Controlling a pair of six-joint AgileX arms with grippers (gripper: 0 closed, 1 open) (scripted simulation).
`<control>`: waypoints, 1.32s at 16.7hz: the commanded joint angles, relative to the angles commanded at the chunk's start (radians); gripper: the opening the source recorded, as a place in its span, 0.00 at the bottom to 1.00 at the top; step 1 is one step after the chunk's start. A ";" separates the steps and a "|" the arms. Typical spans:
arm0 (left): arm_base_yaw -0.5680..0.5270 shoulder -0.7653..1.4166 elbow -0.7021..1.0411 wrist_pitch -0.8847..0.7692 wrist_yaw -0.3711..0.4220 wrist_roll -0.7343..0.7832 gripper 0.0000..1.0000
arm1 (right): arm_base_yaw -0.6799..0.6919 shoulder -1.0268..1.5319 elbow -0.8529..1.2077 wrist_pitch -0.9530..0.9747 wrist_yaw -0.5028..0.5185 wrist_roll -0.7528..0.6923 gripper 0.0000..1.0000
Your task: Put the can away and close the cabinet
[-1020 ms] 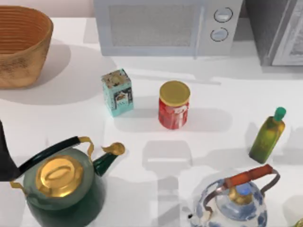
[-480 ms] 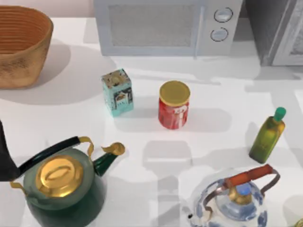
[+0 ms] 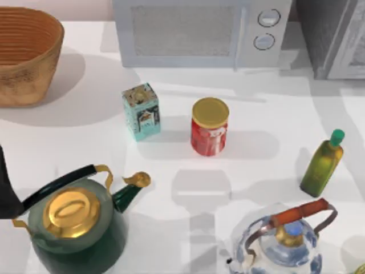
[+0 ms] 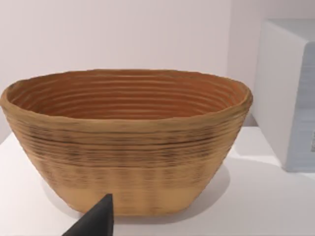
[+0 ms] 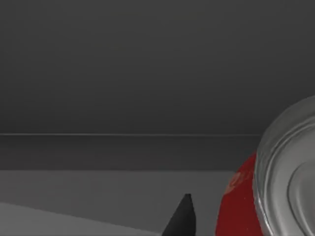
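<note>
Nearest you on the white tabletop [image 3: 274, 114], a dark green kettle [image 3: 77, 225] with a gold lid stands nearer than and left of the red jar [image 3: 209, 127]. A blue-and-white kettle [image 3: 282, 245] stands nearer than and right of that jar. Your left arm [image 3: 3, 188] is parked far left of the jar, by the green kettle. Its left gripper [image 4: 98, 219] faces a woven basket [image 4: 128, 142]; you cannot tell whether it is apart or together.

An olive-green bottle [image 3: 322, 162] stands upright right of the jar, and a teal box [image 3: 141, 111] just left of it. Beyond the jar is a white microwave [image 3: 197, 31]; the grey cabinet [image 3: 328, 34] is beyond and far right.

Your right gripper [image 5: 184, 216] is surrounded by dark grey surfaces, seemingly the cabinet's inside. The can [image 5: 275, 191], red with a silver end, is just beside it. You cannot tell whether this gripper is clamped on it.
</note>
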 joint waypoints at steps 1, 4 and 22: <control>0.000 0.000 0.000 0.000 0.000 0.000 1.00 | 0.000 0.009 0.013 -0.002 0.003 0.002 0.00; 0.000 0.000 0.000 0.000 0.000 0.000 1.00 | 0.000 0.012 0.017 -0.003 0.004 0.002 0.00; 0.000 0.000 0.000 0.000 0.000 0.000 1.00 | -0.078 0.700 0.938 -0.245 -0.059 -0.004 0.00</control>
